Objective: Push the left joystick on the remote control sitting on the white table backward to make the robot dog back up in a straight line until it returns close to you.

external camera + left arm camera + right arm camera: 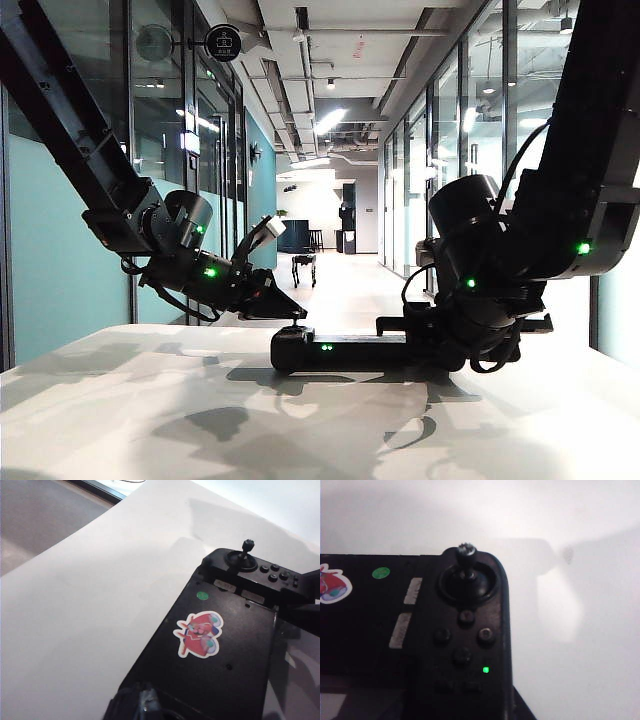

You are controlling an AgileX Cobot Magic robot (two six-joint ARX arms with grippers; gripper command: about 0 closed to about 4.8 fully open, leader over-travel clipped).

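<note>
Exterior view: remote control (345, 349) lies on the white table (150, 420) | robot dog (303, 268) stands far down the corridor | left gripper (285, 308) at the controller's left end, opening indeterminate | right gripper (440, 335) clamped on its right end.

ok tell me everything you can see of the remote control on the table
The remote control is a wide, matte black plastic handheld unit lying flat on the white table. It has bulky rounded ends and a flat middle panel bearing a red cartoon sticker and a small green dot. One end carries a thin upright joystick in a round well, a cluster of round buttons and a lit green light. Small green lights show on its side. The right claw sits against its right end, hiding that part; the left claw touches the joystick on its left end.
</note>
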